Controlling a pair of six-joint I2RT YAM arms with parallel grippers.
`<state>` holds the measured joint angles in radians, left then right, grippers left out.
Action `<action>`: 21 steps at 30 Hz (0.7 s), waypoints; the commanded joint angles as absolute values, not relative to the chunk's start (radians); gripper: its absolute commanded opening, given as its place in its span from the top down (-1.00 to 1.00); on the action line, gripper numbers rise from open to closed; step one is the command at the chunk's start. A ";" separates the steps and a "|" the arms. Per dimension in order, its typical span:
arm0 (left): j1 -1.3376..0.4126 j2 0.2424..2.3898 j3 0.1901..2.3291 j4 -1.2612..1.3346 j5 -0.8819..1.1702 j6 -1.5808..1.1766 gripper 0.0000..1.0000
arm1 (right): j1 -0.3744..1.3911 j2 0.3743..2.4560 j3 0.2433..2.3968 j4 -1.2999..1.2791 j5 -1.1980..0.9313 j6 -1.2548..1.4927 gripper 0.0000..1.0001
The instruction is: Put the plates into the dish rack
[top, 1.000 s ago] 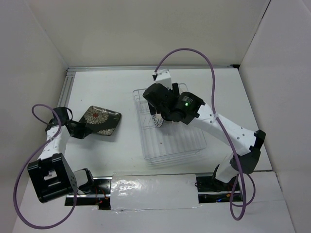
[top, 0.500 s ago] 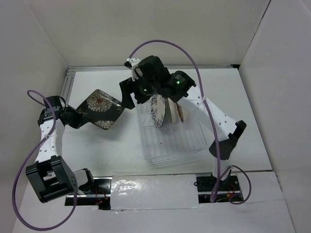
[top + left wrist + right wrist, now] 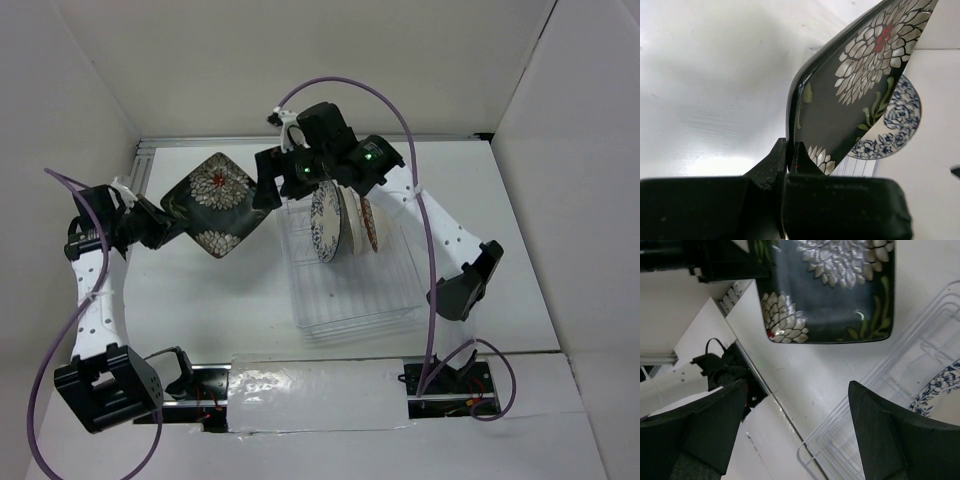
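One plate is held up in the air and not yet in the rack.

The left pincer (image 3: pixel 787 159) is shut tight on the rim of the dark square plate (image 3: pixel 855 85). It holds the plate up over the left part of the worktop (image 3: pixel 200 300), tipped on one corner, close to the far left corner of the rack (image 3: pixel 340 310). The left arm stretches up along the left edge, with its pincer pointing toward the rack. The right pincer (image 3: pixel 797 390) is wide open and holds nothing. The right arm reaches from the near right corner over the rack, with its pincer pointing at the square plate. In the rack a blue flower plate (image 3: pixel 325 225) and a brown-edged plate (image 3: pixel 369 226) stand up. There may be one more between them, but I cannot tell. I think only the square plate is left to load.
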<state>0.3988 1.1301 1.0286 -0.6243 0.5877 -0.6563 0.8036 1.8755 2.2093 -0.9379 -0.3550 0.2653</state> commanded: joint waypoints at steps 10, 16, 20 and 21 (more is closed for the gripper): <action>0.405 1.058 1.157 -0.537 0.879 -0.612 1.00 | 0.700 1.963 2.304 -0.859 -0.408 0.305 -0.91; 0.405 1.052 1.155 -0.532 0.922 -0.617 1.00 | 0.695 1.997 2.289 -0.830 -0.511 0.307 -0.91; 0.406 1.051 1.158 -0.535 0.963 -0.614 1.00 | 0.695 1.994 2.244 -0.754 -0.544 0.328 -0.85; 0.403 1.049 1.158 -0.535 0.969 -0.612 1.00 | 0.696 1.994 2.238 -0.740 -0.560 0.336 -0.83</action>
<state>0.3988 1.0927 1.0901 -0.6350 0.8085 -0.6003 0.6994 2.0029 2.2448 -0.8539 -0.4923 0.3172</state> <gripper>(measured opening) 0.054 0.924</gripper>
